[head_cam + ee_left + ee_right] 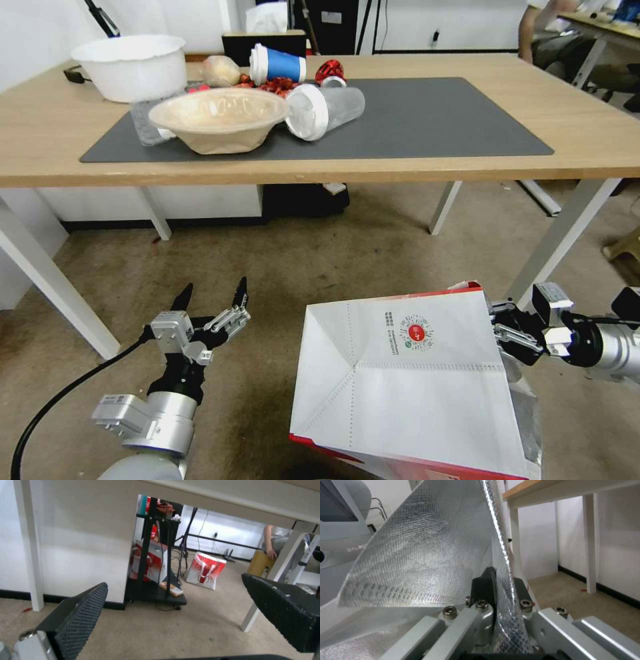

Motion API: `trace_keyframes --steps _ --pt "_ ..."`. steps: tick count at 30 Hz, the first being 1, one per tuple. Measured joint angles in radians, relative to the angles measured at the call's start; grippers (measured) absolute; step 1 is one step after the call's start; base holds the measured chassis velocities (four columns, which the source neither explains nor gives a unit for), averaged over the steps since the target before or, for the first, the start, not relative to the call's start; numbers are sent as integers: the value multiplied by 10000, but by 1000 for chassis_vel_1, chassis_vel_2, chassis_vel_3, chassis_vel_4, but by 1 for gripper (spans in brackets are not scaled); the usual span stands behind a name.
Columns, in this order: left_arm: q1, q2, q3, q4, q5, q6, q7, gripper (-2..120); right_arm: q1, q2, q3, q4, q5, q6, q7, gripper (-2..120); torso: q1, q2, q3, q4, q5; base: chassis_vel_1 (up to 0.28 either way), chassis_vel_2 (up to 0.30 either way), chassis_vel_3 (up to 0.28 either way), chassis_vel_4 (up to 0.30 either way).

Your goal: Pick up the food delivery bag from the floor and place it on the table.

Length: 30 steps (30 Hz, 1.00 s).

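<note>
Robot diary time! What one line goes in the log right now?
right gripper: shut on food delivery bag wall | left gripper: open, idle | table: bag not placed

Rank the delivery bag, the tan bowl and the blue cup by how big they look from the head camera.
1. food delivery bag, though it is nearest the camera
2. tan bowl
3. blue cup

So the table (pixel 587 133) sits ahead with a mat (pixel 427 120) on top. Bowls (pixel 217 120), cups (pixel 277 65) and other clutter are bunched on the mat's left half. The bag (pixel 407 387) is in front of the table, low on the right side. Right gripper (pixel 501 330) is at the bag's right edge, left gripper (pixel 212 293) sits off to the bag's left, above the floor (pixel 300 260).
</note>
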Motion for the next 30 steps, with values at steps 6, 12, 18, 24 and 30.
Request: trace_keyframes --steps 6,12,18,24,30 --pt "-32 -1 7 43 0 -28 -15 100 17 -11 -24 -14 -11 0 31 0 65 276 211 0 0 0 0 0 0" --pt "-48 -4 17 46 1 -31 -18 100 23 -65 1 -6 -5 0 53 0 126 483 363 0 0 0 0 0 0" --pt "-48 28 14 49 0 -32 -21 100 4 -95 57 18 13 0 65 0 211 763 554 0 0 0 0 0 0" --pt "-42 22 16 40 6 -38 -29 100 -7 -95 68 36 17 0 73 0 273 983 713 0 -1 0 0 0 0" --pt "-32 19 15 23 21 -43 -31 100 -13 -100 84 60 27 0 86 0 344 1204 864 0 0 0 0 0 0"
